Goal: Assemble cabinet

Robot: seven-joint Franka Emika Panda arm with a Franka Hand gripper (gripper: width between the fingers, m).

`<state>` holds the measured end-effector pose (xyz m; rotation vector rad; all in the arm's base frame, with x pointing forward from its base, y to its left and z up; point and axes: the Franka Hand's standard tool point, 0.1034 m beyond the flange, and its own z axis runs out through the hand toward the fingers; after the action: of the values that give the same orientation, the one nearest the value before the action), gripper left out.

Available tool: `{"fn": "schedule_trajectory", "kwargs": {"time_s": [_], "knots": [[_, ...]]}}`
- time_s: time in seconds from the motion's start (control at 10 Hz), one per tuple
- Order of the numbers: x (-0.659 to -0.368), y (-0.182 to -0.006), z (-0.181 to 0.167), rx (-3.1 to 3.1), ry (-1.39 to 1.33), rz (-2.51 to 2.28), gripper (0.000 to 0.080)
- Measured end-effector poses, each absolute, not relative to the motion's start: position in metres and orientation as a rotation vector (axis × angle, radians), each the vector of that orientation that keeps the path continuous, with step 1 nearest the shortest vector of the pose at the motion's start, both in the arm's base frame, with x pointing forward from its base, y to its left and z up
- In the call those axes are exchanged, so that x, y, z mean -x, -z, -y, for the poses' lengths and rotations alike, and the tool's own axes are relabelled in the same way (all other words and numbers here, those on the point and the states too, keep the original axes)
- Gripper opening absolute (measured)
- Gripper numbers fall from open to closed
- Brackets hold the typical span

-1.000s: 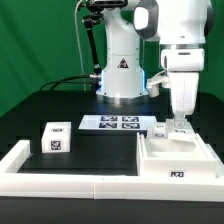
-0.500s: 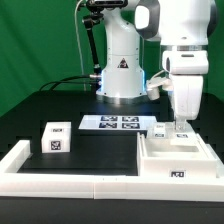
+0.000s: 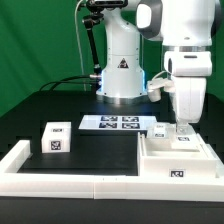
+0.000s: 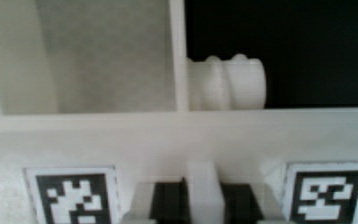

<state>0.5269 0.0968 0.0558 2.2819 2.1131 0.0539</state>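
The white 2-finger gripper (image 3: 180, 131) of the Franka arm hangs straight down over the cabinet's white blocky plastic box body (image 3: 176, 158). The box body sits on the black table (image 3: 100, 150) at the exterior view's right, tucked against the long low white border rail (image 3: 70, 186) that runs along the front. The fingertips reach down to the box body's rear edge. A small white tagged piece (image 3: 160, 128) stands just beside them, on the exterior view's left of the gripper.

In the wrist view the gripper (image 4: 202, 200) shows 2 dark fingers (image 4: 165, 202) standing close together with a narrow white strip between them. They sit well in from the edge of a white wall that carries 2 square black-and-white tags (image 4: 69, 195), 1 on each side of the fingers. The fingers pinch that strip. Past the wall, a white round ribbed plastic knob (image 4: 229, 82) juts sideways from an upright white panel (image 4: 105, 60), against the dark table surface.

A small white plastic cube block (image 3: 55, 138), tagged on its top and front, stands well apart from the box body at the exterior view's left, near the rail's side arm. The thin flat white marker board (image 3: 118, 123) lies between the arm's white base (image 3: 120, 75) and the box body.
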Motion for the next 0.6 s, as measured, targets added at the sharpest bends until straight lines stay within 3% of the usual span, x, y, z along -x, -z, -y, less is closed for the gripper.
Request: {"fn": "schedule_trajectory", "kwargs": {"time_s": [0.6], "knots": [[-0.57, -0.057, -0.095, -2.269, -0.062, -2.117, 0.007]]}}
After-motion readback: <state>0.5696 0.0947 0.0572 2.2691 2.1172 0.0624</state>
